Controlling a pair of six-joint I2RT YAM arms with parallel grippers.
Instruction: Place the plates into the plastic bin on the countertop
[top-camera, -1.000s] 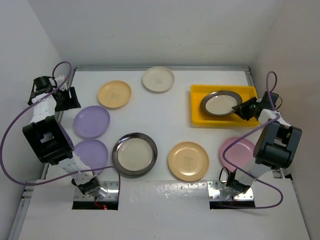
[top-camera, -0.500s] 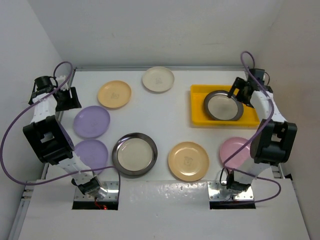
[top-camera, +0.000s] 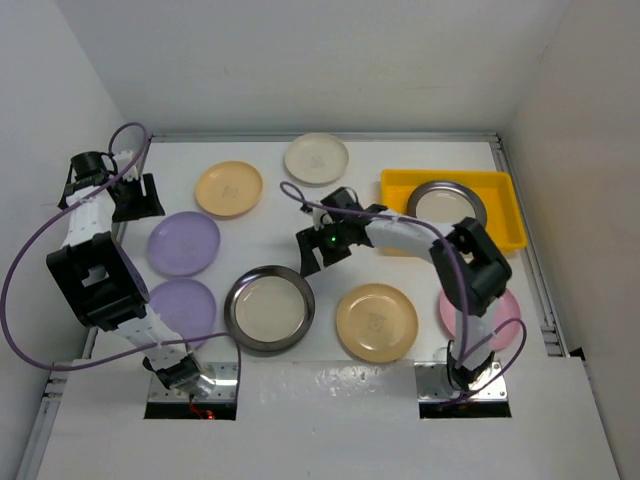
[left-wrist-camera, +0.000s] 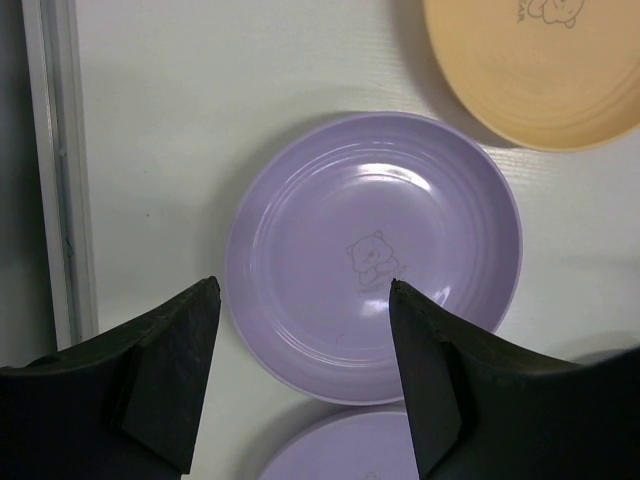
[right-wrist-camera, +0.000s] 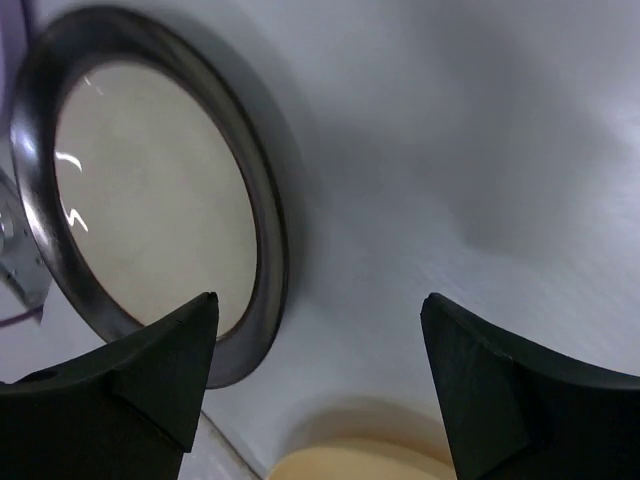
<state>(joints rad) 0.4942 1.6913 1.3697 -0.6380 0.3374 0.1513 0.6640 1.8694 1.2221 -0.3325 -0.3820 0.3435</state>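
One steel plate (top-camera: 447, 203) lies in the yellow bin (top-camera: 500, 185) at the back right. My right gripper (top-camera: 312, 252) is open and empty, low over the white countertop (top-camera: 330, 215), just right of the second steel plate (top-camera: 269, 308). In the right wrist view the gripper (right-wrist-camera: 318, 300) has that plate's rim (right-wrist-camera: 268, 250) by its left finger. My left gripper (top-camera: 138, 203) is open and empty above a lavender plate (top-camera: 183, 243). In the left wrist view the gripper (left-wrist-camera: 303, 285) has that plate (left-wrist-camera: 372, 255) below it.
Also on the countertop are two peach plates (top-camera: 229, 188) (top-camera: 376, 322), a cream plate (top-camera: 316, 158), a second lavender plate (top-camera: 180, 305) and a pink plate (top-camera: 495, 300) partly behind the right arm. White walls close in the sides and back.
My right gripper has let go of the steel plate in the bin and swung left across the table to the front steel plate. The left arm has not moved.
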